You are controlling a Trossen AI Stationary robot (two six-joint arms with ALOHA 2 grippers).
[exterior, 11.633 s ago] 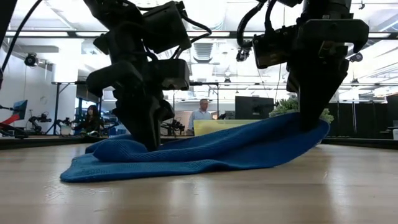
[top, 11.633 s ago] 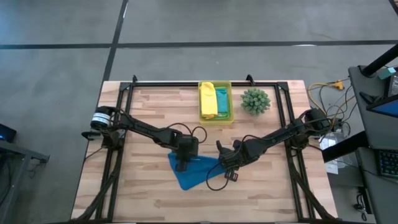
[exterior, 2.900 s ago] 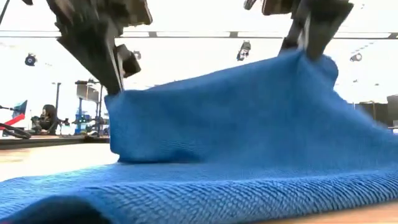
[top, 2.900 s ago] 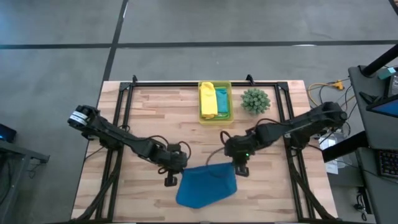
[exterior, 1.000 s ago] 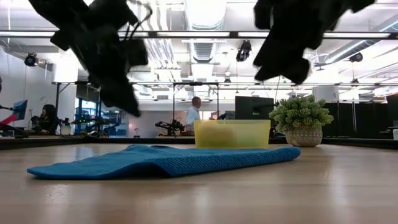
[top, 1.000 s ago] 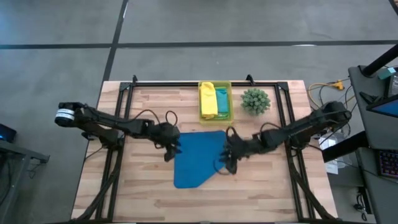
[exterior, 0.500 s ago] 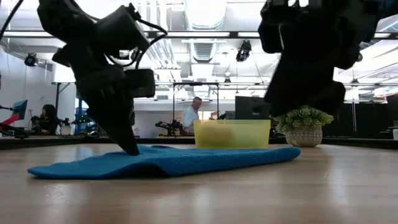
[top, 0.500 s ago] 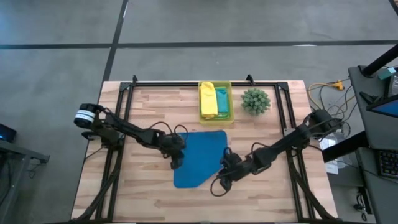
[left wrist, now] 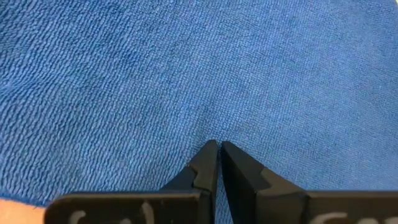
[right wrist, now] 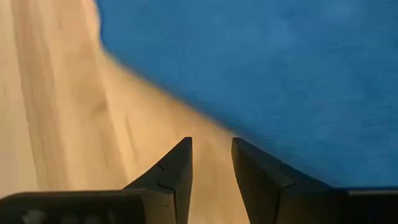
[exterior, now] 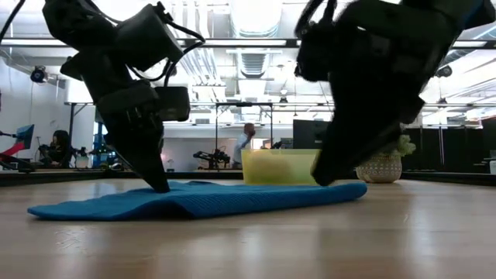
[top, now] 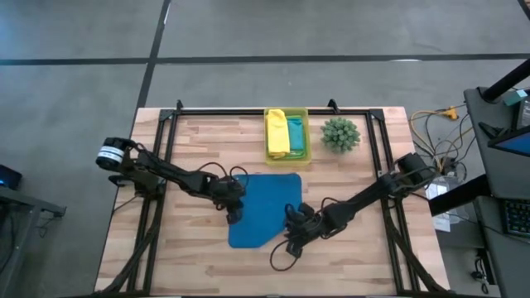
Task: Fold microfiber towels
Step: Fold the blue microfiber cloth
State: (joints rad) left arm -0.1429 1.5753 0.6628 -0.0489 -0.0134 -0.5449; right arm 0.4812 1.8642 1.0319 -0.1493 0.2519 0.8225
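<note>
Robotics lab or open workshop hall. Evidence: butcher-block table (top: 199, 257) in a black metal frame (top: 248, 110) on a grey concrete floor (top: 83, 33); beyond both arms, exposed ceiling ducts (exterior: 252, 58), monitors (exterior: 310, 133), benches, people (exterior: 59, 147) at workstations.

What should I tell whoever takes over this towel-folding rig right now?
Left claw: shut, tips pressed on the blue towel near its left edge.
Right claw: open, holding nothing, low over bare wood at the towel's right edge.
Blue towel lies flat mid-table. Yellow towel and teal towel sit in the bin at the back, beside the plant.
Left to do: fold the blue towel.
</note>
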